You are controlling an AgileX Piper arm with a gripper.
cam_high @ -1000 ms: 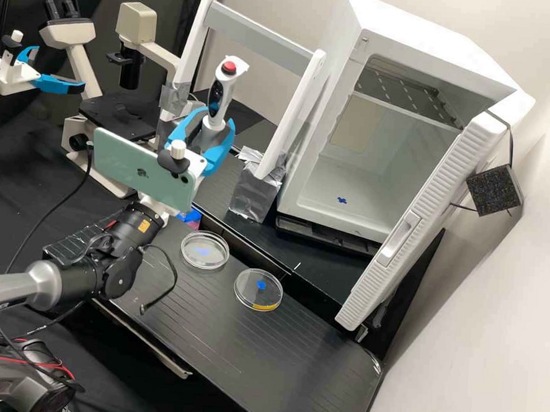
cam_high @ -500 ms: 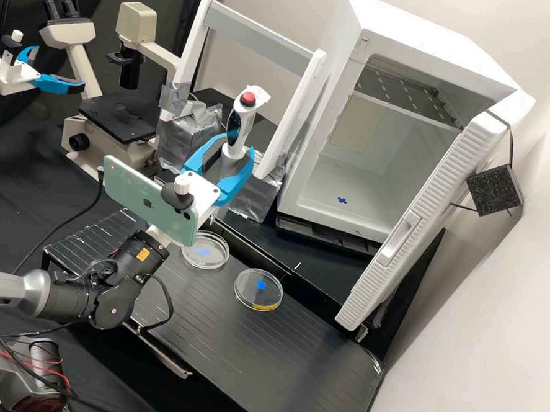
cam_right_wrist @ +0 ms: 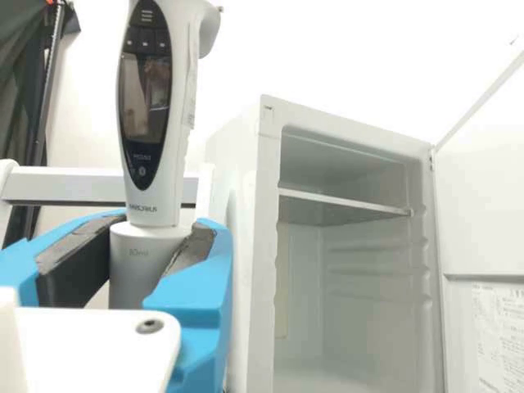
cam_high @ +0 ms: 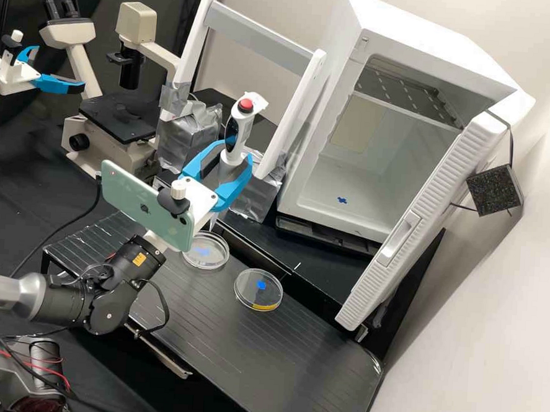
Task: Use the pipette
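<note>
- In the high view, which step is being carried out?
- The pipette (cam_high: 238, 126) is being grasped by the gripper (cam_high: 236, 152), with a slight lean. It is presumably being positioned for liquid handling; a nearer dish (cam_high: 213, 258) is lying below the gripper, a second dish (cam_high: 245, 291) farther off.
- And in the wrist view?
- The grey lower body (cam_right_wrist: 135, 286) is being clasped between the dark pads (cam_right_wrist: 86, 254).
- What is being called for next?
- Probably the tip is being required over the nearer dish, before the red button (cam_high: 246, 105) is pressed.
</note>
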